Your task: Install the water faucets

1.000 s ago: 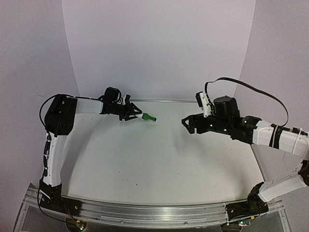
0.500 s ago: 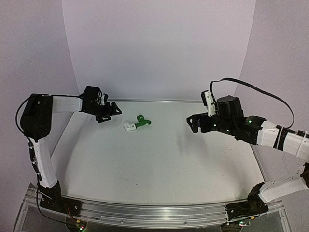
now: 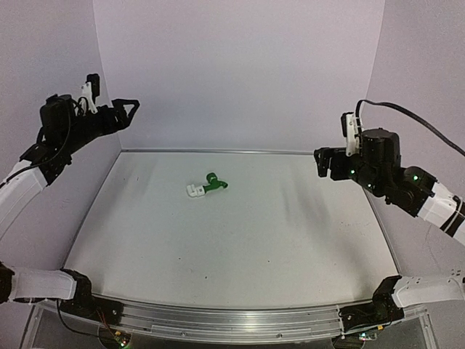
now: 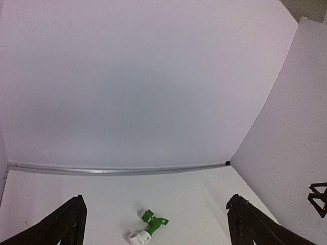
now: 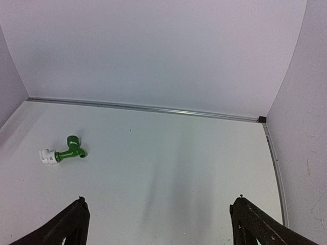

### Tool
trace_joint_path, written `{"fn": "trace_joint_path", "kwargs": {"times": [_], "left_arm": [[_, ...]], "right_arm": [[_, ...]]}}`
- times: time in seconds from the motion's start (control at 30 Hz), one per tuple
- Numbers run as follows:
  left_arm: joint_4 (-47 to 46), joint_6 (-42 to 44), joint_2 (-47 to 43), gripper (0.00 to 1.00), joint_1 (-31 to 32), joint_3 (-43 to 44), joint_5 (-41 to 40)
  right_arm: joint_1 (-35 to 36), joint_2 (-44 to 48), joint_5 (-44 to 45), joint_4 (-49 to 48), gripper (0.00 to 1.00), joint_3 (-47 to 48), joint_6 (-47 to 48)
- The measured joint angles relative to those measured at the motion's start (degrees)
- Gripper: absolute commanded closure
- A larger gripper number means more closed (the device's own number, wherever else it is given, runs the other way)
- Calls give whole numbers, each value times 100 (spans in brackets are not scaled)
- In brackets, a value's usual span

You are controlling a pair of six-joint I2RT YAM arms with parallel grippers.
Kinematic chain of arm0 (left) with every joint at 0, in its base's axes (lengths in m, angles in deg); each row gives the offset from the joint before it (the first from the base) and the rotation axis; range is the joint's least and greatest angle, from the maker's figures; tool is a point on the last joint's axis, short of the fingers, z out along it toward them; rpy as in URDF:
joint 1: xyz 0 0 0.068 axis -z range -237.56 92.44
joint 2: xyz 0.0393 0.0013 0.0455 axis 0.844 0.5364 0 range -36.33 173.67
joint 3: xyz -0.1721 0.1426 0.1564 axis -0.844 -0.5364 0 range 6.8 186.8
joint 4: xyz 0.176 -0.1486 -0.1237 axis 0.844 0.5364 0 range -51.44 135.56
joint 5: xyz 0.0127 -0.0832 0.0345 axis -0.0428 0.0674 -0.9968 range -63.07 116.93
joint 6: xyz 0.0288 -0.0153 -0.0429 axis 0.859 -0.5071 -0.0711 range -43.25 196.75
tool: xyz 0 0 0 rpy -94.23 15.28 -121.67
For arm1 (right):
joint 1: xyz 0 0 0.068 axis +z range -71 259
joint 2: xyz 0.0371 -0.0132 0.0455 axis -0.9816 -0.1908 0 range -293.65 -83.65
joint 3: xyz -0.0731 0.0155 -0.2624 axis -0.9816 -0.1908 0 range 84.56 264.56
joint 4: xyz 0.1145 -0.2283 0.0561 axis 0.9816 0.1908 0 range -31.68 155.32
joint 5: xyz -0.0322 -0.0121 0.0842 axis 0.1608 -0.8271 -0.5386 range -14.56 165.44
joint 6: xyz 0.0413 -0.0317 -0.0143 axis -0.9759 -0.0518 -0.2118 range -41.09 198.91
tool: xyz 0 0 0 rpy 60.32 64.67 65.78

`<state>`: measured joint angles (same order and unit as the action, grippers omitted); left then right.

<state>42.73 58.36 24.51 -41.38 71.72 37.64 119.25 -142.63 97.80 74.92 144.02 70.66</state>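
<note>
The water faucets lie joined on the white table (image 3: 240, 247) at its back middle: a green tap (image 3: 213, 182) with a white fitting (image 3: 193, 192) on its end. Nothing touches them. My left gripper (image 3: 126, 110) hangs open high at the far left, well away from them. Its wrist view has the green tap (image 4: 153, 222) and white fitting (image 4: 138, 237) low between the spread fingers (image 4: 71, 219). My right gripper (image 3: 320, 163) stands open above the right side, empty. In the right wrist view the green tap (image 5: 72, 148) and white fitting (image 5: 49, 157) lie far left.
Purple walls (image 3: 240, 73) close in the table at the back and both sides. A metal strip (image 3: 218, 151) runs along the foot of the back wall. An aluminium rail (image 3: 232, 320) runs along the near edge between the arm bases.
The left gripper opened, let go of the faucets and rose up and to the left. The joined faucets now lie on the table. The right arm drew back to the right and upward.
</note>
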Motion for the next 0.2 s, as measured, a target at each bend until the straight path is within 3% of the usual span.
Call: {"fn": "trace_joint_path", "kwargs": {"times": [0.2], "left_arm": [[-181,231,-638,0,0,-301,-301]], "right_arm": [[0,181,117,6,2,81,24]]}}
